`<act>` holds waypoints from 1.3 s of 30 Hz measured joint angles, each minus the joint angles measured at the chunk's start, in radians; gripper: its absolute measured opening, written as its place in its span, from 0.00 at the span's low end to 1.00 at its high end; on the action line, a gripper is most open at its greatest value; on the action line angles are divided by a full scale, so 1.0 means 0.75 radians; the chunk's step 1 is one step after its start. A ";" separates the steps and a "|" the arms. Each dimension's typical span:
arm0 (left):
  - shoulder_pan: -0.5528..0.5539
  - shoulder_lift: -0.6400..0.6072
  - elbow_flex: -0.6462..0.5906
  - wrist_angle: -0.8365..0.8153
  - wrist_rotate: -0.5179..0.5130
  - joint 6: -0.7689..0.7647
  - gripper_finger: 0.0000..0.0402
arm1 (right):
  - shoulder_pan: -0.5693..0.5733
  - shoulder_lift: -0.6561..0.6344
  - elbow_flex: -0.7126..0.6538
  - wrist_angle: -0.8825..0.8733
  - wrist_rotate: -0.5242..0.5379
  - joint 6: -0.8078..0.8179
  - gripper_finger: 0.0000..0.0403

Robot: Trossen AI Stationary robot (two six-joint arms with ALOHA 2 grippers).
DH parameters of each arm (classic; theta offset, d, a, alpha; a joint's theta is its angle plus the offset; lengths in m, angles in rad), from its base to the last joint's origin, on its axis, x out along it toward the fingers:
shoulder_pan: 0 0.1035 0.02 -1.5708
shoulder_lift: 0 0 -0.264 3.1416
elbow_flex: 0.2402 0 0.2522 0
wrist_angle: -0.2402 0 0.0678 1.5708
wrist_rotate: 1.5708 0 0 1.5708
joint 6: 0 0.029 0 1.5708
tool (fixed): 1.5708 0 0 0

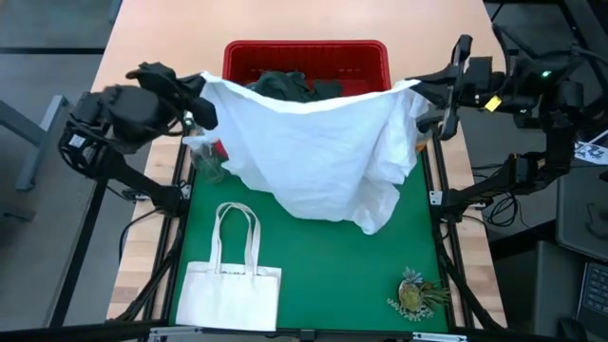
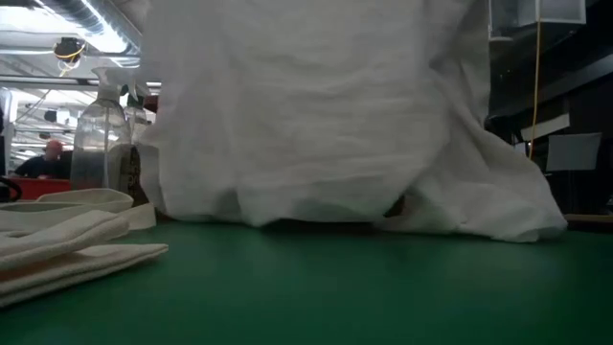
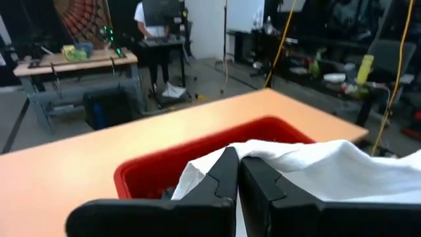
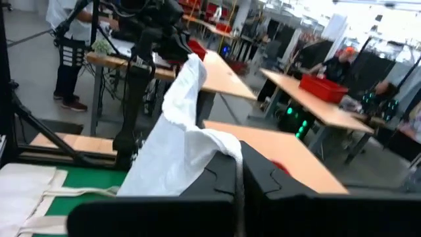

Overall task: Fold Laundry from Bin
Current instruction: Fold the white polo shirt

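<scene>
High view first, and from the left: the left gripper [image 1: 201, 106] is up beside the bin's near-left corner, fingers pinched shut on one top corner of the white garment [image 1: 318, 152]. Below it on the green mat [image 1: 323, 271] sits a clear spray bottle [image 1: 207, 157], and nearer the front edge lies the flat white tote bag [image 1: 231, 285], untouched.

Centre of the table: the white garment hangs stretched between both arms like a banner, its lower edge bunched and trailing on the mat. Behind it stands the red bin [image 1: 306, 59], with dark green laundry [image 1: 285, 85] heaped inside, so there's more to come out.

Over to the right: the right gripper [image 1: 429, 95] is clamped closed on the opposite top corner, level with its partner. Down in the front right corner rests a small pineapple-like ornament [image 1: 416, 293].

My read: early days. One piece is lifted out and spread, not yet laid flat, no fold made, no folded stack anywhere on the mat. Flattening, folding and the rest of the bin remain.
</scene>
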 joint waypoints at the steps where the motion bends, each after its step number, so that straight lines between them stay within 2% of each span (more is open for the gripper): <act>1: 0.010 -0.005 0.000 0.031 0.000 0.028 0.00 | -0.014 0.000 0.000 0.005 -0.010 -0.001 0.00; 7: 0.026 -0.022 -0.001 0.098 0.028 0.088 0.00 | -0.149 -0.001 0.000 -0.043 -0.124 0.091 0.00; 11: 0.017 -0.033 -0.001 0.061 0.153 0.049 0.00 | -0.203 -0.013 0.000 -0.215 -0.181 0.123 0.00; 16: -0.016 -0.032 -0.001 -0.078 0.430 -0.040 0.00 | -0.200 -0.042 0.000 -0.470 -0.221 0.144 0.00; 21: -0.040 -0.032 -0.001 -0.269 0.749 -0.282 0.00 | -0.200 -0.037 0.000 -0.661 -0.311 0.269 0.00; 26: -0.102 -0.022 -0.001 -0.514 1.057 -0.592 0.00 | -0.200 -0.056 -0.017 -0.710 -0.367 0.389 0.00; 28: -0.146 -0.014 -0.018 -0.512 1.144 -0.666 0.00 | -0.198 -0.067 -0.034 -0.711 -0.434 0.407 0.00; 31: -0.226 0.004 -0.038 -0.503 1.241 -0.698 0.00 | -0.119 -0.090 -0.096 -0.714 -0.434 0.469 0.00; 35: -0.328 0.018 -0.073 -0.517 1.278 -0.808 0.00 | 0.097 -0.129 -0.265 -0.640 -0.224 0.596 0.00; 39: -0.428 0.028 -0.130 -0.517 1.322 -0.960 0.00 | 0.370 -0.156 -0.508 -0.407 -0.096 0.711 0.00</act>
